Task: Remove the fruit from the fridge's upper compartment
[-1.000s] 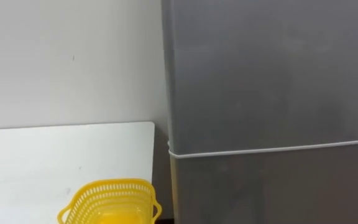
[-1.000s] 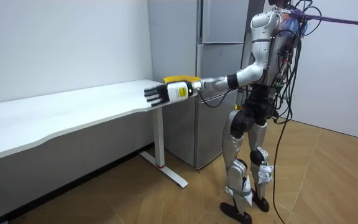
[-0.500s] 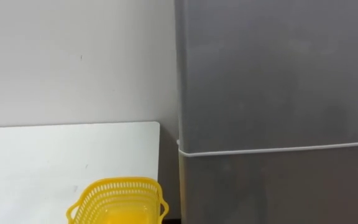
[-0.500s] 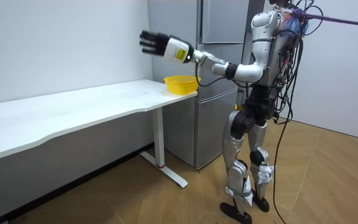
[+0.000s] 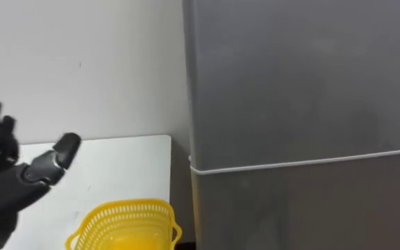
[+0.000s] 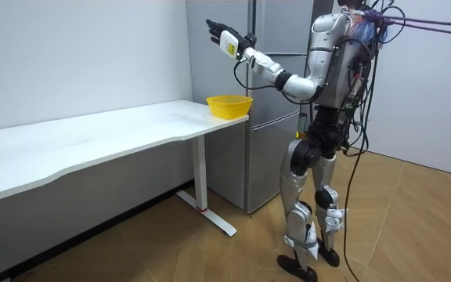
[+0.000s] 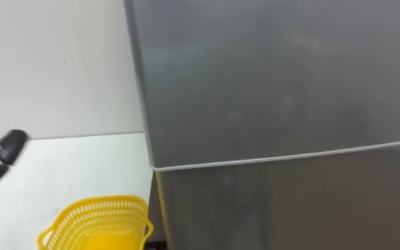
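The left hand (image 5: 2,177) is held high at the left edge of the left eye view, its fingers straight and spread and the thumb stuck out to the side, with nothing held in it. In the room view it is seen lifted above the table end, level with the upper part of the fridge, before which the robot is stood. Just beyond the hand lies the white table (image 5: 117,160), set against the pale wall (image 5: 82,62), and on the table's near corner, beside the fridge, a yellow perforated basket (image 5: 96,219) is placed. A smooth yellow patch is seen low inside the basket, but whether it is contents or the basket's own floor cannot be told. To the right, the grey upper fridge door (image 5: 304,76) is shut, parted from the lower door (image 5: 311,212) by a thin pale seam. The thing to be retrieved is judged to lie behind that shut upper door; what it is cannot be said. The step in hand is taken to be the reach toward the upper door, with opening not yet begun. Next, the door's free edge must be found and hooked by the fingers, no handle being made out on the plain face.
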Robot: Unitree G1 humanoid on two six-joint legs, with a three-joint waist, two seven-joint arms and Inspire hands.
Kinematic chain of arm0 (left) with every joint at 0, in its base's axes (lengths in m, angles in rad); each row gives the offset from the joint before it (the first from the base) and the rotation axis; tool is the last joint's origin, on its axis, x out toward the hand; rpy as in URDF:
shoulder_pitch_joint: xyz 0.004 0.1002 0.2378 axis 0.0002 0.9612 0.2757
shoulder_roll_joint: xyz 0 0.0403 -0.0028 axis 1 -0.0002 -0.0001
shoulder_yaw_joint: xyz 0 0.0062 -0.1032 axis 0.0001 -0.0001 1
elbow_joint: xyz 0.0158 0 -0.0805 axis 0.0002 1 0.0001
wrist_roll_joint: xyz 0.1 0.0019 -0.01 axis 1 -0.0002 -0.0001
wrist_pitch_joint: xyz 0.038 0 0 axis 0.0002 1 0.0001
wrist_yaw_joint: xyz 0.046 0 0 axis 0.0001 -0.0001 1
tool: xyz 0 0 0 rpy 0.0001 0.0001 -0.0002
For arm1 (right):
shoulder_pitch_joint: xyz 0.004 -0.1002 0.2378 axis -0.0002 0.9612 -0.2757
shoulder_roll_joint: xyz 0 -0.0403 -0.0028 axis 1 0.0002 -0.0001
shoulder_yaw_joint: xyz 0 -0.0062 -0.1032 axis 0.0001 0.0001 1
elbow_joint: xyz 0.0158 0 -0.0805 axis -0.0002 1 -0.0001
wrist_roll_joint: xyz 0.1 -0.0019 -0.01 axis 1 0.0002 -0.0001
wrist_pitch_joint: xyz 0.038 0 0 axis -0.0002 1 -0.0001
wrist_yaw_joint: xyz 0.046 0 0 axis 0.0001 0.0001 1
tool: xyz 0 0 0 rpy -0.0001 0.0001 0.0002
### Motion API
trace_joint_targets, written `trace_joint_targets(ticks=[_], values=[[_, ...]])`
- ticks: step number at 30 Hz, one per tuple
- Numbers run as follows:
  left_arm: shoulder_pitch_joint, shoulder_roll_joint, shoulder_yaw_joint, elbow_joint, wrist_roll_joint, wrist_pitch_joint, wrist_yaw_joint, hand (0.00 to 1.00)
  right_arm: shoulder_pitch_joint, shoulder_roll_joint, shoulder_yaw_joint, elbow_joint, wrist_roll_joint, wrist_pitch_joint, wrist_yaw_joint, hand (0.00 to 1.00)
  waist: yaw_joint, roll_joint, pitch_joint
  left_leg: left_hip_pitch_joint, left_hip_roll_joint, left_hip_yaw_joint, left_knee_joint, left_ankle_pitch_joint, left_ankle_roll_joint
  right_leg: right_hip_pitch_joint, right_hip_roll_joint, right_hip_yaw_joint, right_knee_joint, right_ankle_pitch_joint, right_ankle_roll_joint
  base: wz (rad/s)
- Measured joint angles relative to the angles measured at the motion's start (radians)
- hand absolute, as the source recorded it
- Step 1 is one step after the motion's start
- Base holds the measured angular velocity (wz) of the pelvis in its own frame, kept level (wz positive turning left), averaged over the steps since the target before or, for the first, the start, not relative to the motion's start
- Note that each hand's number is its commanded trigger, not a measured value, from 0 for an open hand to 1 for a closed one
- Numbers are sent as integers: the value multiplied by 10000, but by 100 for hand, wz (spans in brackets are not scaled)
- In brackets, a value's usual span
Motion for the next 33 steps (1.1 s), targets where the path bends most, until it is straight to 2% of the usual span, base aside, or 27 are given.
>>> trace_joint_targets(ticks=[2, 4, 5, 11, 13, 16, 20, 25, 33], values=[[-112, 59, 10, -21, 4, 124, -610, 0, 62, -78, -106, -52, -34, 35, 120, 0, -9, 68, -12, 23, 16, 144, 9, 10, 1, -76, 3, 183, 5, 0, -1, -24], [-428, 311, 36, -22, 3, 305, -1308, 0, 74, -95, -213, -109, -39, 197, 165, 0, -18, 72, 11, 146, 15, 190, -26, 17, -1, -78, 12, 393, 1, 0, -1, -18], [-547, 455, 47, -26, 3, 406, -1601, 0, 74, -94, -231, -152, -74, 252, 165, 0, -19, 70, 12, 171, 15, 191, -40, 17, -2, -69, 14, 415, 2, 0, 0, -12], [-931, 859, 24, -112, -3, 921, -2721, 0, -33, -123, -270, -209, -157, 450, 165, 0, -164, 114, 39, 137, -4, 149, -43, 16, 0, -90, 7, 481, -1, 0, 0, 0], [-931, 882, 20, -276, -12, 1102, -3177, 0, -49, -166, -272, -211, -164, 608, 155, 0, -242, 177, 31, 124, -7, 140, -43, 15, 0, -95, 6, 517, 1, 0, 0, 2], [-932, 882, 11, -459, -66, 1288, -3762, 0, -41, -298, -267, -347, -177, 783, 208, 0, -262, 312, -58, 24, 0, 147, -43, 15, 1, -216, 10, 578, 41, 0, -1, 0], [-947, 882, 7, -477, -84, 1473, -4293, 0, 26, -407, -271, -477, -207, 884, 245, 0, -287, 382, -81, 31, 9, 160, -30, 19, 7, -241, 9, 651, 134, 0, 0, 0], [-1019, 882, -38, -480, -83, 1579, -4809, 0, 38, -427, -267, -571, -209, 1090, 246, 0, -287, 392, -68, 88, 15, 169, -33, 28, 19, -226, 8, 689, 170, 0, -1, 0], [-1020, 875, -286, -479, -84, 1573, -5181, 0, 20, -431, -162, -569, -205, 1110, 249, 0, -287, 350, -26, 96, 14, 168, -122, 30, 27, -208, 14, 747, 184, 0, -2, 0]])
